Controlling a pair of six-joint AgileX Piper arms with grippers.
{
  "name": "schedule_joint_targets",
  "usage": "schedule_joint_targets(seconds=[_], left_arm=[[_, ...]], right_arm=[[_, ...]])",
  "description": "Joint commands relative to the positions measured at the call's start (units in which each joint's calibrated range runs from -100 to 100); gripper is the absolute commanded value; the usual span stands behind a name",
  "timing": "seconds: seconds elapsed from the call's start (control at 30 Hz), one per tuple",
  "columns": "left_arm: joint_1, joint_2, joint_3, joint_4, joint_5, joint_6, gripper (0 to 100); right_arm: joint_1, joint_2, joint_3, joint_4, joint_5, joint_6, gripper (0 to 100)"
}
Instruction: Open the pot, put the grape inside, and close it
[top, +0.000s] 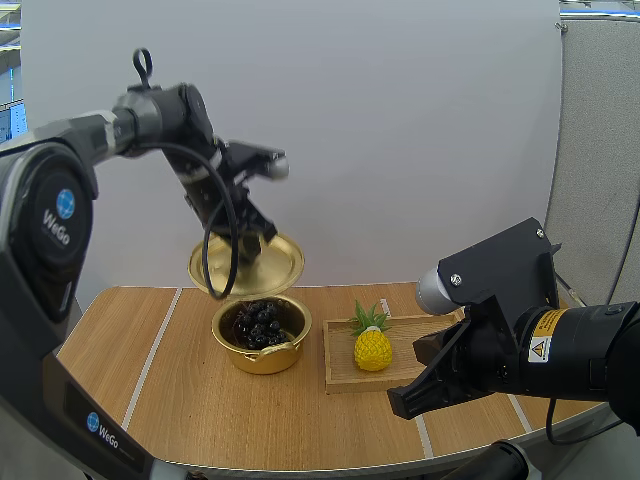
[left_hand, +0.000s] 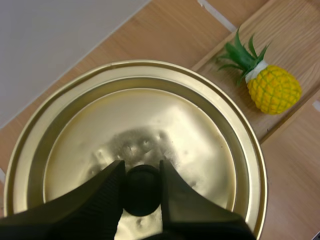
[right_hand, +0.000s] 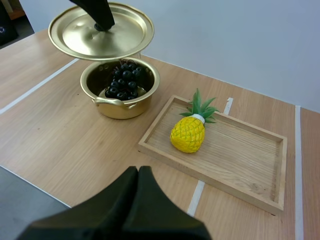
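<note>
A gold pot (top: 262, 347) (right_hand: 122, 95) stands on the table with a bunch of dark grapes (top: 261, 323) (right_hand: 122, 80) inside it. The gold lid (top: 247, 265) (left_hand: 140, 145) (right_hand: 100, 32) hangs tilted above the pot's far rim. My left gripper (top: 247, 243) (left_hand: 141, 187) is shut on the lid's black knob (left_hand: 141, 191). My right gripper (top: 400, 403) (right_hand: 137, 172) hovers shut over the table's front right, holding nothing.
A wooden tray (top: 400, 375) (right_hand: 235, 155) lies right of the pot, with a yellow toy pineapple (top: 372, 345) (right_hand: 189, 131) (left_hand: 270, 85) at its left end. White lines cross the tabletop.
</note>
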Motion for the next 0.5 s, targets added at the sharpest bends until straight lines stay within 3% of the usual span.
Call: schedule_joint_targets(seconds=[0.0, 0.2, 0.47], left_arm=[[-0.12, 2.4, 7.7, -1.4, -9.8, 4.5, 0], [-0.12, 3.9, 12.4, -6.5, -17.6, 9.2, 0], [-0.12, 8.7, 12.4, -7.0, -20.0, 9.7, 0]], right_arm=[[-0.2, -0.3, 0.2, -2.0, -1.1, 0.1, 0], [-0.2, -0.3, 0.2, -2.0, -1.1, 0.1, 0], [-0.2, -0.3, 0.2, -2.0, -1.1, 0.1, 0]])
